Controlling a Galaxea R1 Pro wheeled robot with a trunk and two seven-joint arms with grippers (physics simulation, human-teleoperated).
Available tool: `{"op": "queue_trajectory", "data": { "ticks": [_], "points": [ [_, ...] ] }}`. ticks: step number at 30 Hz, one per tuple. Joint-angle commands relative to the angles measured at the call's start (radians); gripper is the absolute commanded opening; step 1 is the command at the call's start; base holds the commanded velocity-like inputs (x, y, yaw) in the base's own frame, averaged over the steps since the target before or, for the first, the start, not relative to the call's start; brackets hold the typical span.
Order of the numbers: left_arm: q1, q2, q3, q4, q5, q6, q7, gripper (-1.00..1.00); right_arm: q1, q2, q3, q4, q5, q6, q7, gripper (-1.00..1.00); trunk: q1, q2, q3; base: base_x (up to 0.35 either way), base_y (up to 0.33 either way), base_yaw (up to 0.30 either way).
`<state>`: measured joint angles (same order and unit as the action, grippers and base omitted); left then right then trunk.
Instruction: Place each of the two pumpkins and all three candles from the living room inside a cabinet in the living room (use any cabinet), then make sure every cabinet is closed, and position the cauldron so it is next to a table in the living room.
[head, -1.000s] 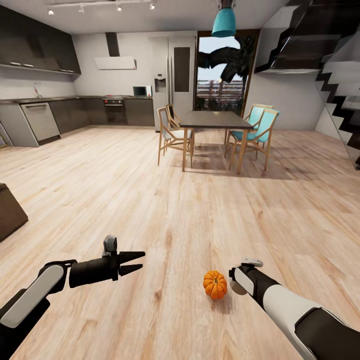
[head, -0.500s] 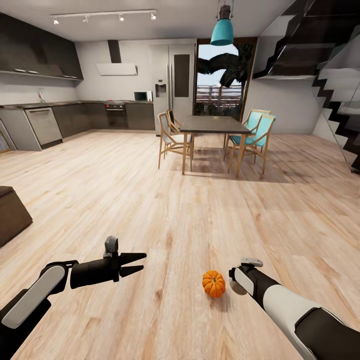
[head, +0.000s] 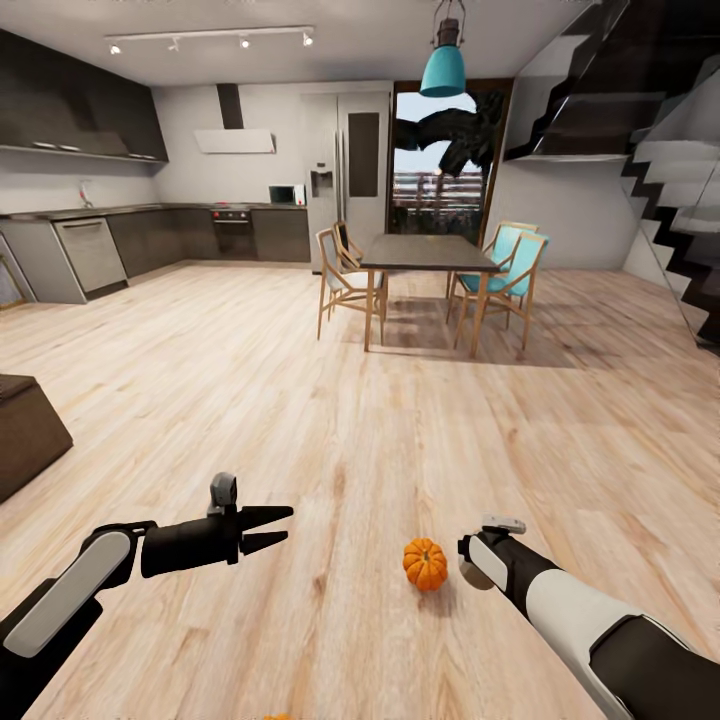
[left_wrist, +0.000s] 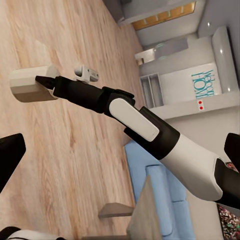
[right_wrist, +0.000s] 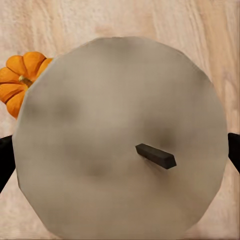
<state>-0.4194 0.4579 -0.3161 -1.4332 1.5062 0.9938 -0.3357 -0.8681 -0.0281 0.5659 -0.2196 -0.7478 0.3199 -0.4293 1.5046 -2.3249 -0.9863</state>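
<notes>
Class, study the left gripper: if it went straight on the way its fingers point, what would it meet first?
Probably the right arm, near its wrist, since the left gripper points across at it. The pumpkin lies near that line, but depth is unclear.

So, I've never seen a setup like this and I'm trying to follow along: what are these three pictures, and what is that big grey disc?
These are a simulator's renders of a two-armed wheeled robot. The wide picture comes from a camera on its head, looking down over both arms at a wooden floor, with a dining table and a kitchen behind. The other two come from cameras by each gripper.

The left gripper is open and holds nothing. The right gripper is shut on a candle: that is your grey disc, the candle's top seen very close by the right wrist camera, with its dark wick. The left wrist camera looks across at the right arm holding it.

A small orange pumpkin sits on the floor just beside the right gripper.
</notes>
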Motion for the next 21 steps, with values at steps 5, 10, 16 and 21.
{"op": "queue_trajectory", "data": {
  "ticks": [5, 10, 16, 21],
  "points": [
    [-0.001, 0.001, -0.002, 0.0, -0.007, 0.0, -0.008, 1.0, 0.0, -0.001, 0.008, -0.003, -0.01, 0.005, -0.005, -1.0, -0.02, 0.035, 0.015, -0.076, 0.0, 0.0],
    [-0.001, 0.001, -0.003, 0.0, -0.007, 0.0, -0.009, 1.0, 0.0, -0.001, 0.008, -0.003, -0.01, 0.005, -0.005, -1.0, -0.039, 0.07, 0.03, -0.27, 0.0, 0.0],
    [-0.001, 0.001, -0.003, 0.0, -0.007, 0.0, -0.008, 1.0, 0.0, -0.001, 0.008, -0.003, -0.01, 0.005, -0.005, -1.0, -0.062, 0.112, 0.049, -0.337, 0.0, 0.0],
    [-0.001, 0.001, -0.003, 0.0, -0.007, 0.0, -0.009, 1.0, 0.0, -0.001, 0.009, -0.003, -0.01, 0.005, -0.005, -1.0, -0.081, 0.147, 0.065, -0.342, 0.0, 0.0]
  ]
}}
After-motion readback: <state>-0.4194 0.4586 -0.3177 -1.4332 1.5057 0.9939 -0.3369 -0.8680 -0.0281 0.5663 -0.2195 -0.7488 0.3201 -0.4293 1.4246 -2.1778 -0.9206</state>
